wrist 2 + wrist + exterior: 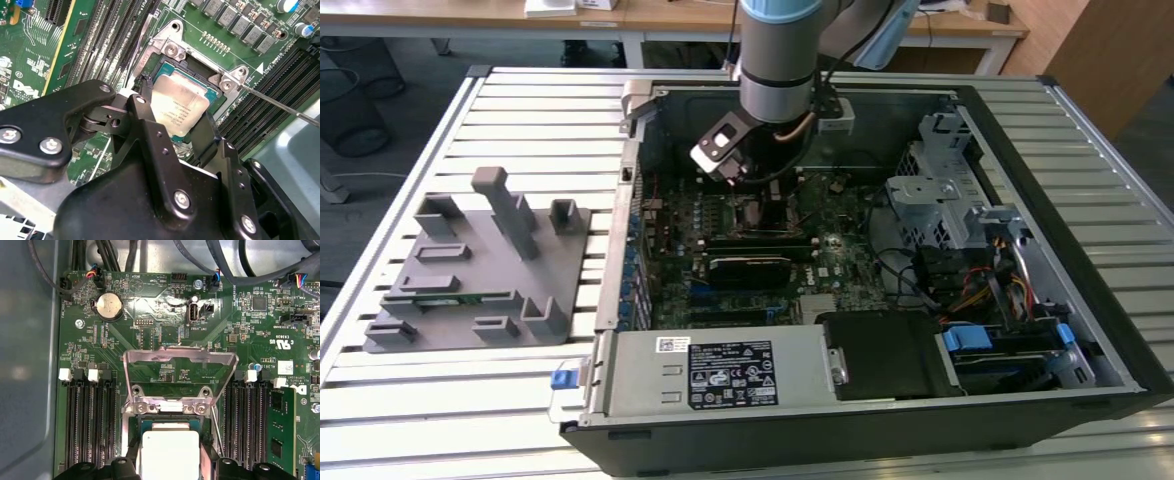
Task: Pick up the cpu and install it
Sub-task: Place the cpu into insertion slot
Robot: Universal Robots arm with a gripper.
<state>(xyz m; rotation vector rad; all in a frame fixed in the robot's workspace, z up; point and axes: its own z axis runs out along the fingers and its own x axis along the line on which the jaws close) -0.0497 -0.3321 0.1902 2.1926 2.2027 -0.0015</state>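
Observation:
The cpu (pixel 180 107) (pixel 170 455), a flat square chip with a pale silvery top, lies within the open motherboard socket (pixel 172 50) (pixel 167 407). My gripper (pixel 175 117) (pixel 170 465) is shut on the cpu, one black finger (pixel 145 102) against each of two opposite edges. In the exterior view the gripper (pixel 744 185) hangs low inside the computer case over the socket area (pixel 767 212). The socket's metal load plate (pixel 180 370) stands flipped open beyond the chip.
The thin socket lever (pixel 280 105) sticks out beside the socket. Memory slots (pixel 90 425) flank it on both sides. A grey plastic tray (pixel 467 270) holding a green memory stick (pixel 447 297) sits outside the case at the exterior view's left. A drive cage (pixel 934 200) and cables fill the case's other side.

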